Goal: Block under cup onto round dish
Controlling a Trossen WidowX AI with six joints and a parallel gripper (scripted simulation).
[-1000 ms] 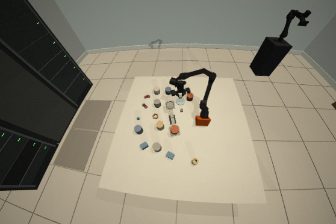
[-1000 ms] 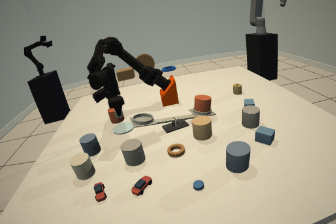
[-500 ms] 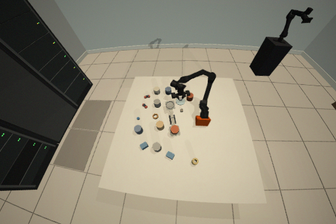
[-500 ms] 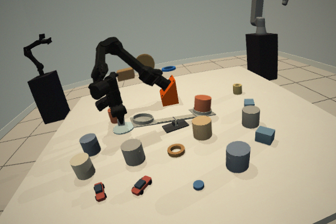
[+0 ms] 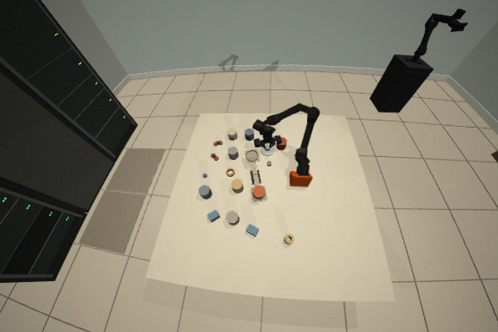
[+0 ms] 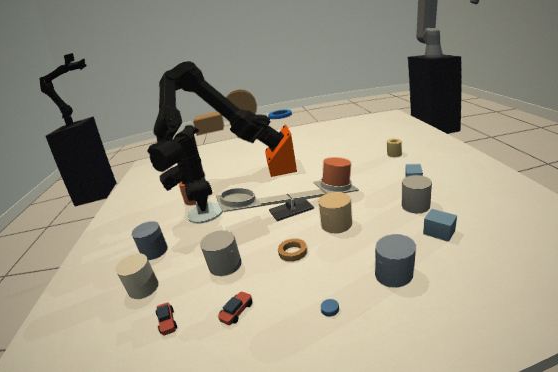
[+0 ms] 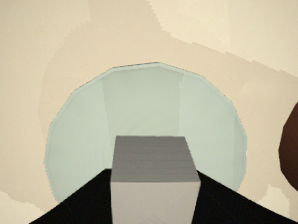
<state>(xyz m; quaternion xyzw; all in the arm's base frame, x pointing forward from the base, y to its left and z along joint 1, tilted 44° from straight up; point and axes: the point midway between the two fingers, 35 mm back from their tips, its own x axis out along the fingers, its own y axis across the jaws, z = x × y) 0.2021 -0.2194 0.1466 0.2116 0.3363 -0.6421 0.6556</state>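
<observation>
One grey block (image 7: 154,192) sits pinched between my pincer's (image 6: 202,205) fingers, low over the pale round dish (image 7: 80,129), near its middle. The lifted orange cup (image 6: 186,194) stands just behind, off the dish. I should open gently, let the block settle flat, then rise straight, avoiding the balance (image 6: 277,199) and the other cup (image 6: 336,171) at right

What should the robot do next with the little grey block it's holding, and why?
Probably open the fingers and let go. The gripper is shut on the grey block, and the wrist view shows the block low over the pale round dish. The lifted cup stands beside the dish, not over it.
</observation>
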